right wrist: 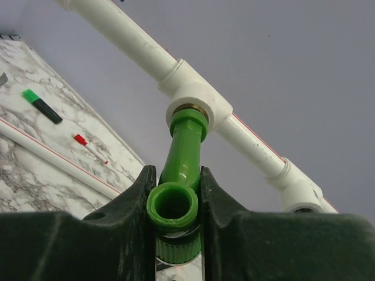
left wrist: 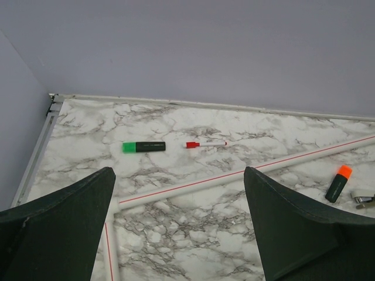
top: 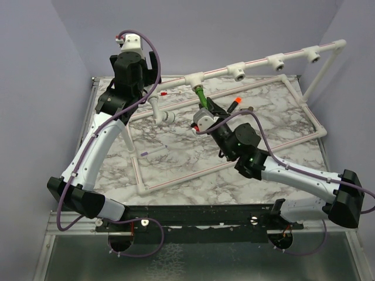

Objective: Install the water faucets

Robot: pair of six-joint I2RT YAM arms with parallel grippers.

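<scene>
Our right claw [right wrist: 177,182] is clamped on the bright green plastic water faucet [right wrist: 183,153], one black finger against each side of its bent body, and the open spout faces the wrist camera. The faucet's hexagonal far end sits in the mouth of a white plastic pipe tee socket [right wrist: 199,93] on the raised white pipe rail [right wrist: 117,35]. Our left claw [left wrist: 179,172] hangs wide open, with nothing between its fingers, over the marble-patterned desk [left wrist: 176,126]. Beyond it lie a green-capped black highlighter [left wrist: 143,146], a thin red-capped white pen [left wrist: 205,143] and, off to the right, an orange-capped black marker [left wrist: 338,182].
</scene>
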